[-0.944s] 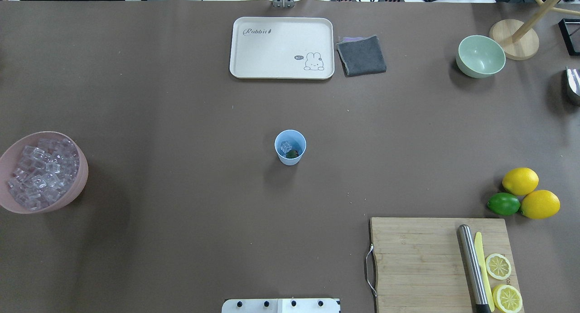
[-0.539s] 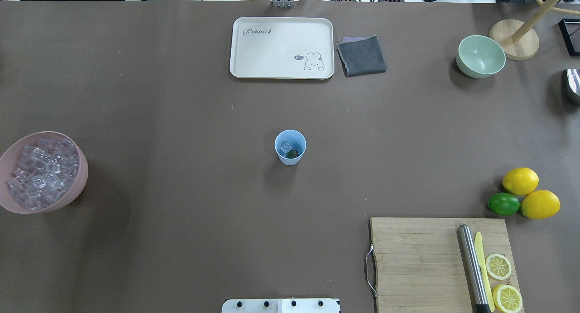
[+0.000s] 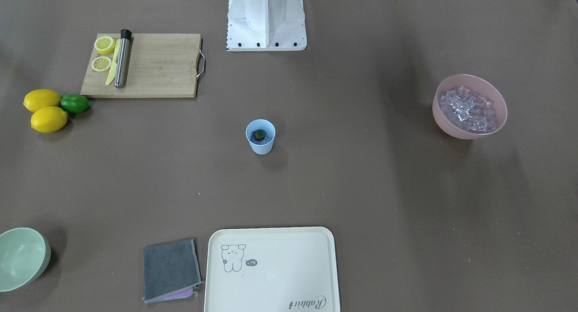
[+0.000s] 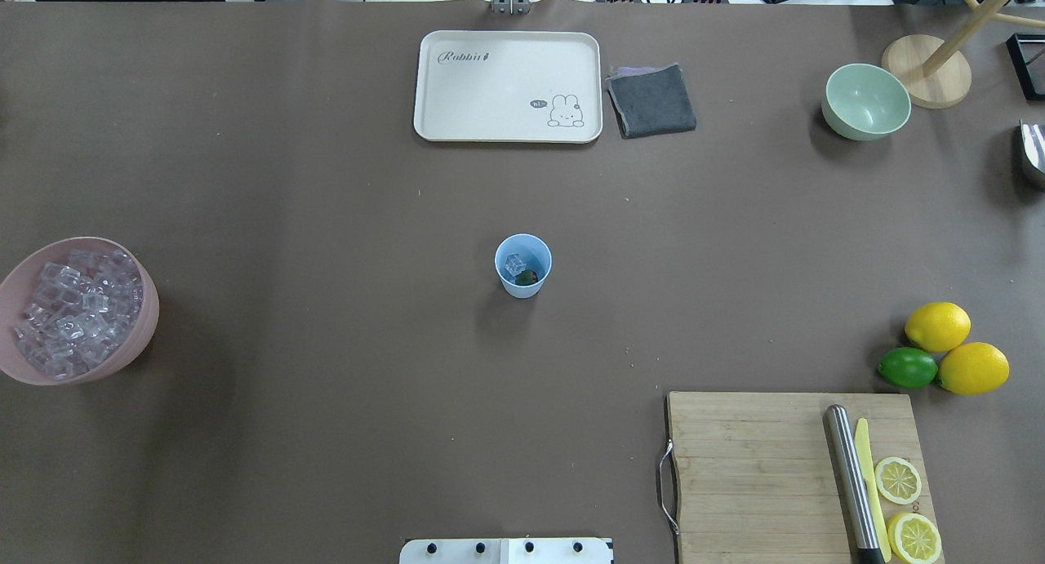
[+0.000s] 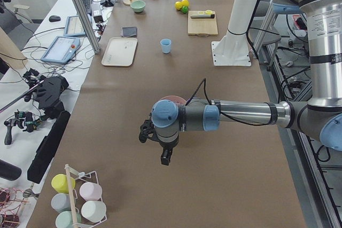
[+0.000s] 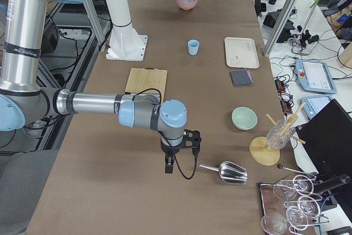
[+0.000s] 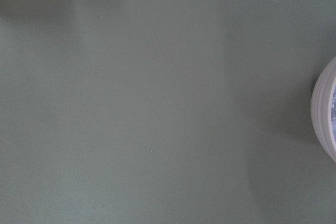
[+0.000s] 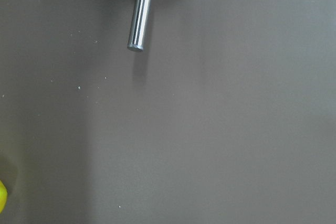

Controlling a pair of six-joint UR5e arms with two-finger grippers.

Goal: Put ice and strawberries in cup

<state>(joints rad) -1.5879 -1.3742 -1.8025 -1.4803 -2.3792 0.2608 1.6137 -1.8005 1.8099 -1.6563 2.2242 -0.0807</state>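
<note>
The light-blue cup (image 4: pixel 522 265) stands upright mid-table, also in the front-facing view (image 3: pixel 260 137). Inside it lie a clear ice cube (image 4: pixel 514 264) and the strawberry (image 3: pixel 259 135), its green cap showing. More ice (image 4: pixel 73 319) fills the pink bowl (image 4: pixel 149 323) at the table's left edge. My left gripper (image 5: pixel 166 157) hangs over bare table beyond that bowl, far from the cup. My right gripper (image 6: pixel 169 166) hangs near a metal scoop (image 6: pixel 228 173). Both are empty, but they show only in side views, so I cannot tell whether they are open or closed.
A cream tray (image 4: pixel 506 86), a grey cloth (image 4: pixel 651 100) and a pale green bowl (image 4: pixel 865 100) sit at the far side. Two lemons (image 4: pixel 937 326), a lime (image 4: pixel 907 367) and a cutting board (image 4: pixel 751 466) with a steel muddler (image 4: pixel 853 482) lie at the right.
</note>
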